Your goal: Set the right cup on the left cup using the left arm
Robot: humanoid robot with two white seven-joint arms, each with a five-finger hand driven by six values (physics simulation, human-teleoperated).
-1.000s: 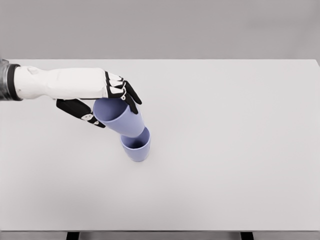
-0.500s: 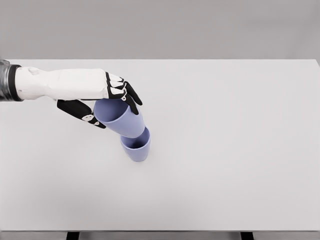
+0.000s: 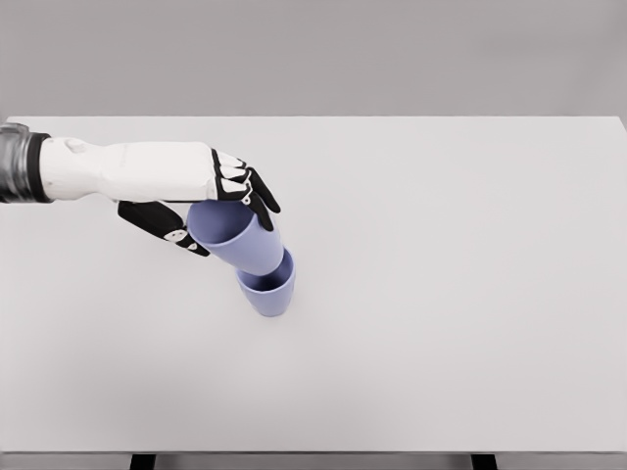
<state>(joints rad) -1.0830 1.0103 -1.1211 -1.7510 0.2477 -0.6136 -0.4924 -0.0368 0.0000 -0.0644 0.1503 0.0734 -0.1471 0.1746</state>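
— Over the lower cup point(image 3: 266, 290) on the counter point(image 3: 470, 294), what's held?
— The upper cup point(image 3: 235, 238), tilted, base in the lower one's mouth; the left hand point(image 3: 211, 191) has fingers point(image 3: 257, 196) wrapped round its rim.
— Handling?
— Probably light, stiff, slick plastic; grip near the rim.

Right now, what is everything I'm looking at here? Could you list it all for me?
held cup: one, lavender blue, tilted, its base dipping into the mouth of the standing cup.
standing cup: one, lavender blue, upright on the table, left of the middle.
table: one, white, filling most of the view; dark legs peek out at the bottom edge.
wall: grey, behind the table.
left hand: one, white with black fingers, coming in from the left and gripping the held cup near its rim.
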